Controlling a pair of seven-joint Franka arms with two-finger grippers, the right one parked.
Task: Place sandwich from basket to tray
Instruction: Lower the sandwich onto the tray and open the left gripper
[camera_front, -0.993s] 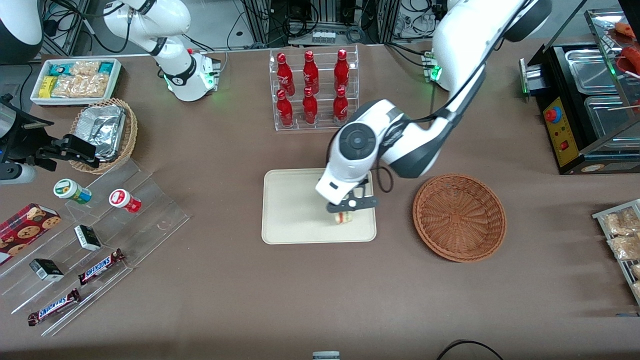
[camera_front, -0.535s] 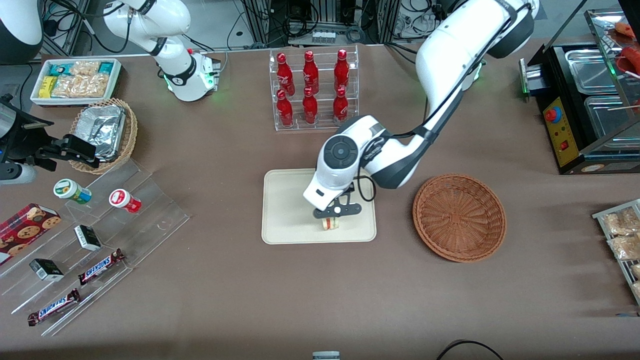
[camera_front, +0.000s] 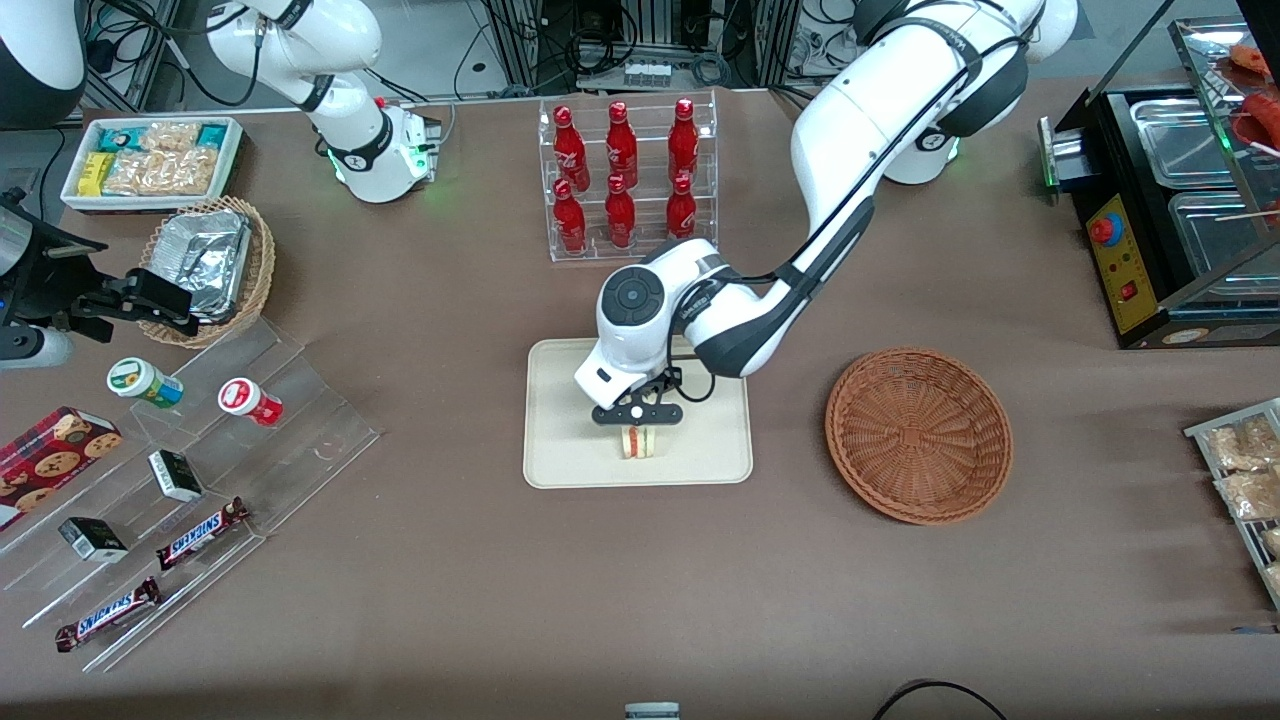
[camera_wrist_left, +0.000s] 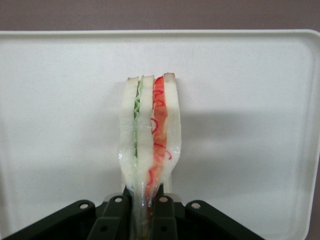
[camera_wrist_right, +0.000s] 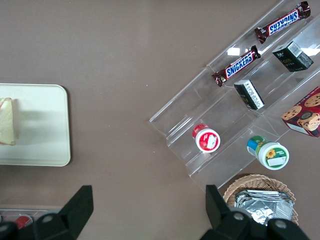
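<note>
The gripper (camera_front: 637, 417) hangs over the tray (camera_front: 560, 440), its 2 fingers pinching the top of the sandwich (camera_front: 637, 441). The sandwich (camera_wrist_left: 150, 140) stands on edge, layers upright, over the middle of the tray (camera_wrist_left: 260, 100). The basket (camera_front: 918, 435) sits beside the tray, toward the working arm's end.

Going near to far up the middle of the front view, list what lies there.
Tray carrying the sandwich, which is clamped in the gripper → working arm's wrist above the tray → clear rack of red bottles.
</note>
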